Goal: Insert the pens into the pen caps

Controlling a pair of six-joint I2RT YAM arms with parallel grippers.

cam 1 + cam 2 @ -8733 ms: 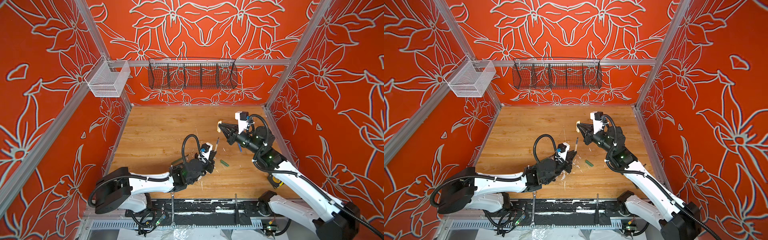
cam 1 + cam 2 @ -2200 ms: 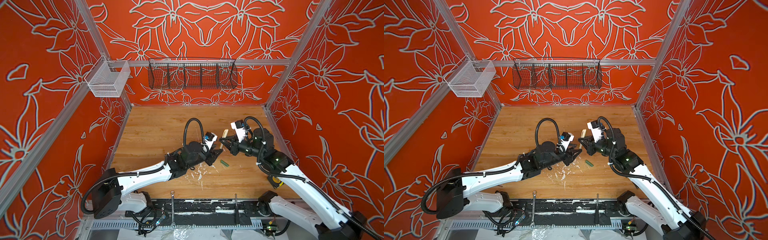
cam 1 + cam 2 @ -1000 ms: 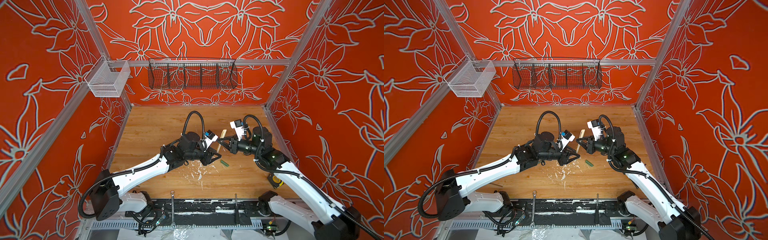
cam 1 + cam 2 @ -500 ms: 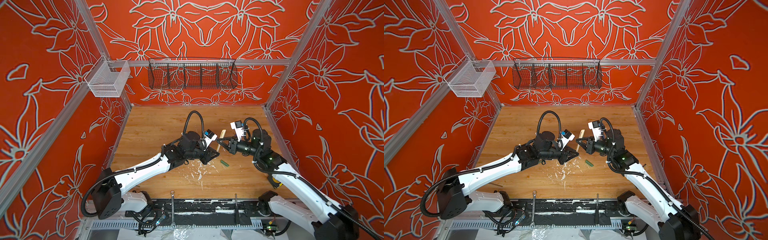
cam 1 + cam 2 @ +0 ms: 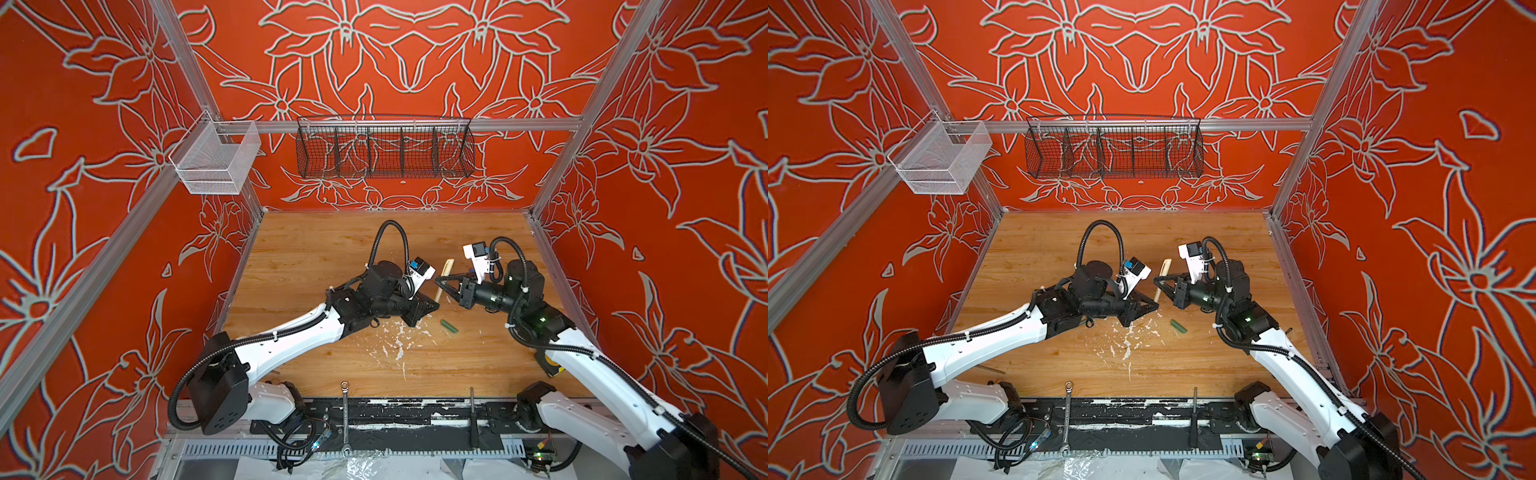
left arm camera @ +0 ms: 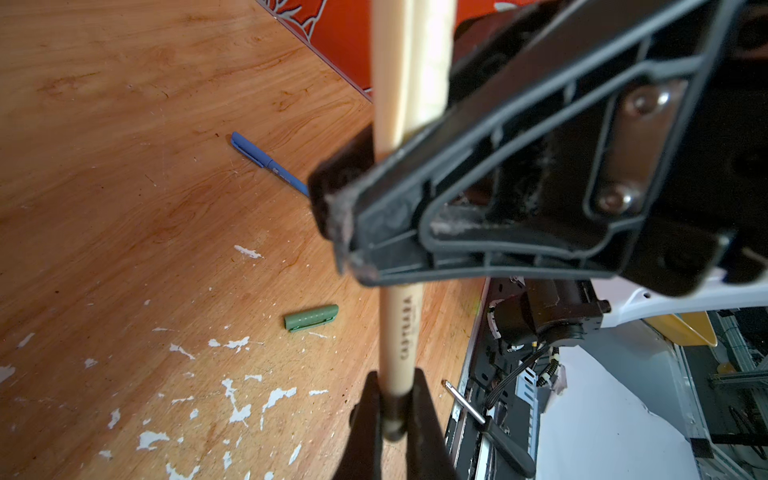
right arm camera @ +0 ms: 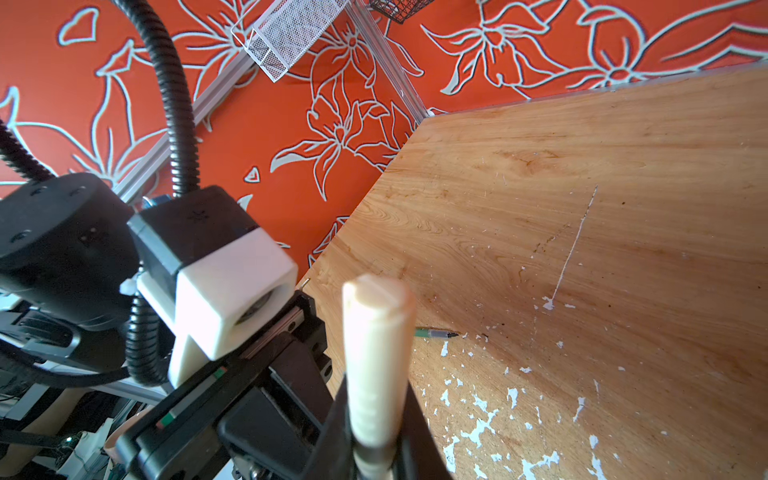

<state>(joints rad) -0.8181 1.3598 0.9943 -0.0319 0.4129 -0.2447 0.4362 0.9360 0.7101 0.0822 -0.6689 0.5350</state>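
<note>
**A:** What has the left gripper [image 5: 435, 306] got?

**B:** Its jaws are clamped on the lower end of the tan pen [image 6: 400, 332], which is held clear of the wooden table [image 5: 332, 249] at mid-scene. The left wrist view shows both fingers pinching the barrel.

**A:** And the right gripper [image 7: 376, 434]?

**B:** Closed too, on the tan cap [image 7: 376, 332] near its open end, just above the left grip. The pen sits in the cap. In both top views the cap end points to the far side.

**A:** The other pieces?

**B:** The green cap [image 5: 449, 326] lies flat on the table, just near-right of the left gripper and beside the white paint flecks [image 5: 397, 338]. The green pen [image 7: 435, 333] lies on the table, mostly hidden behind the tan cap in the right wrist view. The blue pen [image 6: 266, 161], cap on, lies flat, one end hidden behind a finger of the right gripper.

**A:** What changed?

**B:** Two seconds ago the left jaws stood apart by the pen; now they have shut on it. The right has stayed clamped. In the earliest frames the cap sat alone at the right gripper's tip, apart from the left gripper. The green cap hasn't moved.
</note>
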